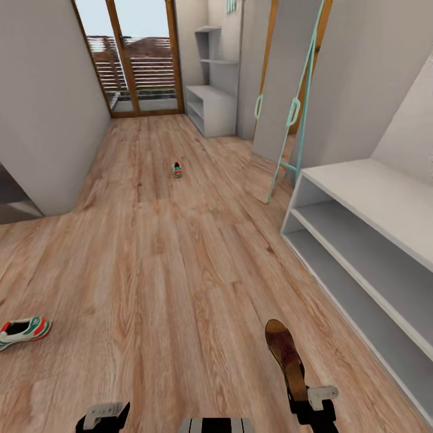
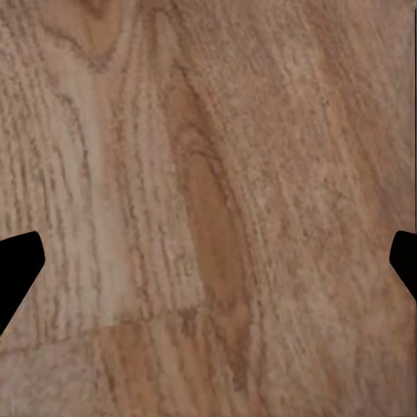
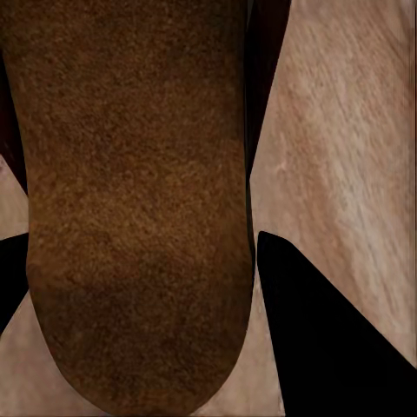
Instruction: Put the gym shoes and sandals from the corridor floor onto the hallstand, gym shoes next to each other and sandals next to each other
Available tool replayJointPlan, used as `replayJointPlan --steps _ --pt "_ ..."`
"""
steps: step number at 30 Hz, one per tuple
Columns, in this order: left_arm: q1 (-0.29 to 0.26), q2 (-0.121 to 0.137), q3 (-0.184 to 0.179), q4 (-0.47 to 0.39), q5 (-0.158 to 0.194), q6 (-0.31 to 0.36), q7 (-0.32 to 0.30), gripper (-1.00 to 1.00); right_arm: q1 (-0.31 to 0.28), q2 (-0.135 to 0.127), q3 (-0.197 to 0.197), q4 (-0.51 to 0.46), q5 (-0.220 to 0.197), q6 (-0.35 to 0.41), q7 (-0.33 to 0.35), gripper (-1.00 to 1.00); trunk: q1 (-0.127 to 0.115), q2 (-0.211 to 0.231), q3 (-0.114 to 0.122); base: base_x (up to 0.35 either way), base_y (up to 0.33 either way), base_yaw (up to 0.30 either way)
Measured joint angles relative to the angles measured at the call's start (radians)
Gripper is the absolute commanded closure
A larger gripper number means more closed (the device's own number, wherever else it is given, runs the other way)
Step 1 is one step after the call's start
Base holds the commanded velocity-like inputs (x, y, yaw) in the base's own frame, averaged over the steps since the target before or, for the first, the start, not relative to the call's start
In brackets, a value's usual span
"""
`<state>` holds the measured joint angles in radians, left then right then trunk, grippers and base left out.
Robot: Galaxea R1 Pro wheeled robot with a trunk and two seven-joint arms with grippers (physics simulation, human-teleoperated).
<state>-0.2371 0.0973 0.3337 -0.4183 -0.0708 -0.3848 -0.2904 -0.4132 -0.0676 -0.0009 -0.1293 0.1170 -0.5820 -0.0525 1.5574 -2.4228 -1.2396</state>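
A brown sandal (image 1: pixel 285 352) sticks out forward from my right gripper (image 1: pixel 308 402), which is shut on its heel end. In the right wrist view the sandal (image 3: pixel 139 200) sits between the two dark fingers (image 3: pixel 330 339), above the wood plank floor (image 3: pixel 347 156). One gym shoe (image 1: pixel 24 331), white with green stripes and red heel, lies on the floor at the far left. The other gym shoe (image 1: pixel 176 169) lies far down the corridor. The light-grey hallstand (image 1: pixel 367 198) with two open shelves stands at the right. My left gripper (image 1: pixel 102 416) hangs open over bare floor (image 2: pixel 208 174).
A teal-framed panel (image 1: pixel 288 114) leans against the right wall just beyond the hallstand. Another grey cabinet with wall shelves (image 1: pixel 211 108) stands at the corridor's far end beside a glass door (image 1: pixel 135 60). A wall corner (image 1: pixel 54 132) juts in at the left.
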Motion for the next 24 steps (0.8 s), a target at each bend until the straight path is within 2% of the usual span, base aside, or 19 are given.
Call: replayJointPlan --steps 24 --pt "0.000 0.000 0.000 0.000 0.000 0.000 0.000 -1.00 0.000 0.000 0.000 0.003 0.000 -0.002 0.000 1.00 0.000 0.000 0.037 0.339 0.000 -0.019"
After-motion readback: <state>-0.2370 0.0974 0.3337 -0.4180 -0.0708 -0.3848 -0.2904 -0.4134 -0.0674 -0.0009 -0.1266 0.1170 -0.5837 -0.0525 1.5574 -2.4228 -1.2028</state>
